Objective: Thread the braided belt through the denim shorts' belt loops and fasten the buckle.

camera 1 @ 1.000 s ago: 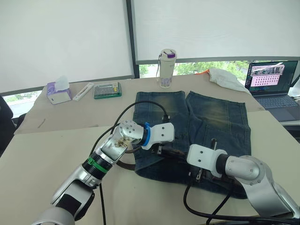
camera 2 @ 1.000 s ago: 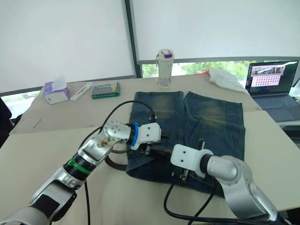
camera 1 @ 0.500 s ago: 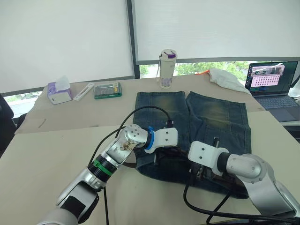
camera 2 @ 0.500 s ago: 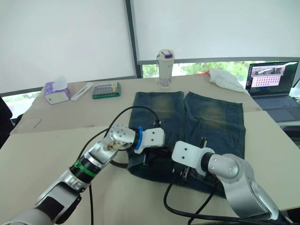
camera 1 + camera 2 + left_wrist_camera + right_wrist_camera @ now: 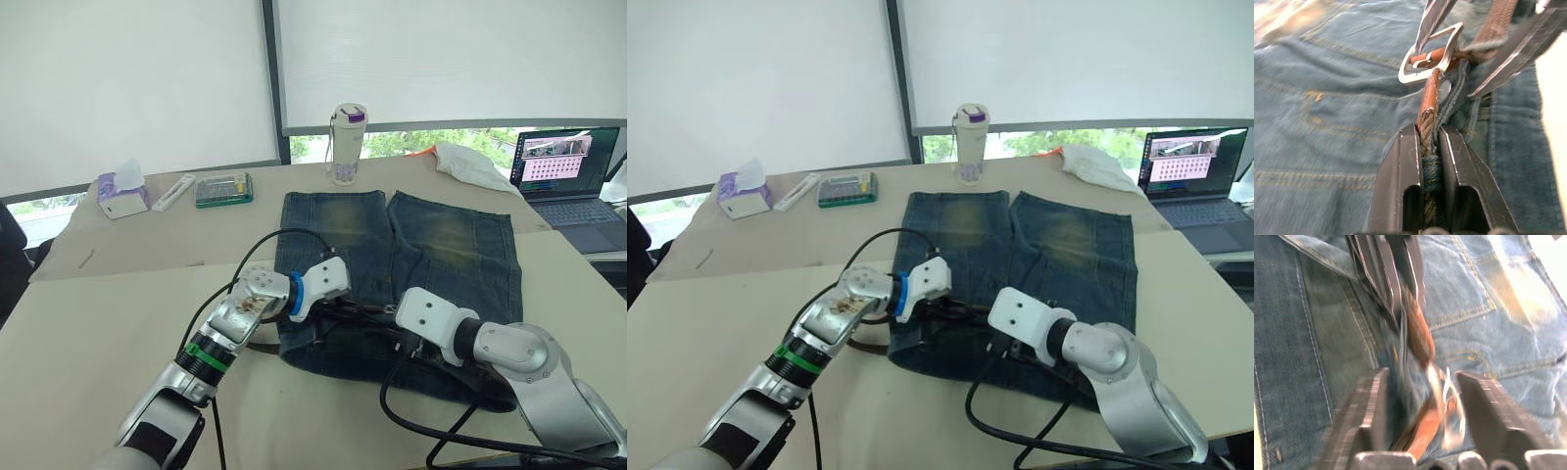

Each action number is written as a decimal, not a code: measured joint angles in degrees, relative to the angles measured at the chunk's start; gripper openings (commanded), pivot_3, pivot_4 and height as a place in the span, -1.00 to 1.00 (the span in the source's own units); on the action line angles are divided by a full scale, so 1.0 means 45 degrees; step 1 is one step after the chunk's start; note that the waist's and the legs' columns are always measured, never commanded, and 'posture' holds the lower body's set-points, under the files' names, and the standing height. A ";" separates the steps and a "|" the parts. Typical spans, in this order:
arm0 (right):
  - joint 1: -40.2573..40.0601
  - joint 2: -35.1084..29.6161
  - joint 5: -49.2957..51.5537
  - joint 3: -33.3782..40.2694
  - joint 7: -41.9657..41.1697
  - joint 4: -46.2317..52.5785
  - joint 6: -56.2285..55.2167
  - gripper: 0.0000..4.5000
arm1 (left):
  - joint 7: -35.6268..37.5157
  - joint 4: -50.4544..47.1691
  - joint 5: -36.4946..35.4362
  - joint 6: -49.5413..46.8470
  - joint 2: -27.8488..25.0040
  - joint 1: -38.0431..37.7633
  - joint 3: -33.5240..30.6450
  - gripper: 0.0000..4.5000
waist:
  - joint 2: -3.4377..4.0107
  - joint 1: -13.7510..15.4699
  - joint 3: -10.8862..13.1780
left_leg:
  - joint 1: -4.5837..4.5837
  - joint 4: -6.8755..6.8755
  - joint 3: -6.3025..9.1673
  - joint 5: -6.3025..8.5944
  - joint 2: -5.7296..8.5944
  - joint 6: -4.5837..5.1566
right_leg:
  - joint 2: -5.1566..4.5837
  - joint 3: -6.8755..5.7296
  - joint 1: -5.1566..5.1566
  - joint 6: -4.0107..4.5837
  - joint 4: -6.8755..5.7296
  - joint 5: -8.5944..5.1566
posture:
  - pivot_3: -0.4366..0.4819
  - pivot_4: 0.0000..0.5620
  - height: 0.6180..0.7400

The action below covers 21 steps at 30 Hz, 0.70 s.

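The left gripper [image 5: 1430, 147] has just closed on the braided belt [image 5: 1428, 117] at the denim shorts' [image 5: 451, 240] waistband; the right gripper [image 5: 1422, 396], jaws apart, now straddles the buckle [image 5: 1432, 56]

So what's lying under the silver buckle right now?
Under the buckle lie the denim shorts; the belt's leather tip runs below its frame. The waistband directly beneath is covered.

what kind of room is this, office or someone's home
Probably an office or lab. An open laptop sits at the right edge of a large plain table, roller blinds cover wide windows, and desk clutter such as a tissue box lines the far side.
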<state>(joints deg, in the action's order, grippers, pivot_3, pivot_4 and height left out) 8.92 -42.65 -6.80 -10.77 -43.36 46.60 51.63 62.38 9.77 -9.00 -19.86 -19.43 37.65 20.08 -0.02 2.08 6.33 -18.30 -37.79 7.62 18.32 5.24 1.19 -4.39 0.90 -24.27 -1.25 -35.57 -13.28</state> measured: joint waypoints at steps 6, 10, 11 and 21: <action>-0.0730 0.0646 0.0095 -0.1045 0.0668 -0.0427 0.0336 0.24 | -0.0304 0.0215 -0.0860 0.0179 0.0247 -0.0637 -0.1311 -0.99 | 0.0000 0.0019 -0.0001 | 0.0003 -0.0016 0.0000 0.0001 0.0008 -0.0002 | -0.0004 0.0001 -0.0002 -0.0001 -0.0026 -0.0001 | -0.05 -0.47 1.00; -0.0719 0.0847 0.0210 -0.1255 0.0984 -0.0743 0.0329 -0.07 | -0.0589 0.0177 -0.0983 0.0174 0.0503 -0.0863 -0.1439 -0.99 | 0.0001 -0.0001 -0.0002 | 0.0009 -0.0015 -0.0002 0.0001 0.0008 -0.0002 | -0.0002 0.0003 0.0000 -0.0002 -0.0035 -0.0001 | -0.05 -0.47 1.00; -0.0730 0.0837 0.0225 -0.1256 0.1036 -0.0804 0.0328 -0.28 | -0.0652 0.0177 -0.0983 0.0174 0.0552 -0.0937 -0.1438 -0.99 | 0.0001 0.0000 -0.0002 | 0.0008 -0.0015 -0.0001 0.0001 0.0008 -0.0002 | -0.0001 0.0002 -0.0003 -0.0002 -0.0037 -0.0001 | -0.05 -0.47 1.00; -0.0796 0.1777 0.3046 0.1448 0.0138 0.0237 0.0878 -0.29 | -0.1172 -0.0141 -0.0983 0.0754 0.0804 -0.1204 -0.1536 -0.99 | 0.0004 -0.0007 -0.0005 | 0.0009 -0.0013 -0.0002 0.0003 -0.0001 -0.0001 | -0.0003 0.0011 0.0000 -0.0002 -0.0037 -0.0001 | -0.05 -0.47 1.00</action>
<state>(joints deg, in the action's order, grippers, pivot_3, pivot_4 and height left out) 5.33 -34.65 6.91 -4.26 -42.74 47.67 55.58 57.11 9.14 -13.43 -16.47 -15.81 32.23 13.16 -0.01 2.05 6.31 -18.26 -37.85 7.61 18.33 5.24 1.19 -4.41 0.95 -24.26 -1.26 -35.73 -13.29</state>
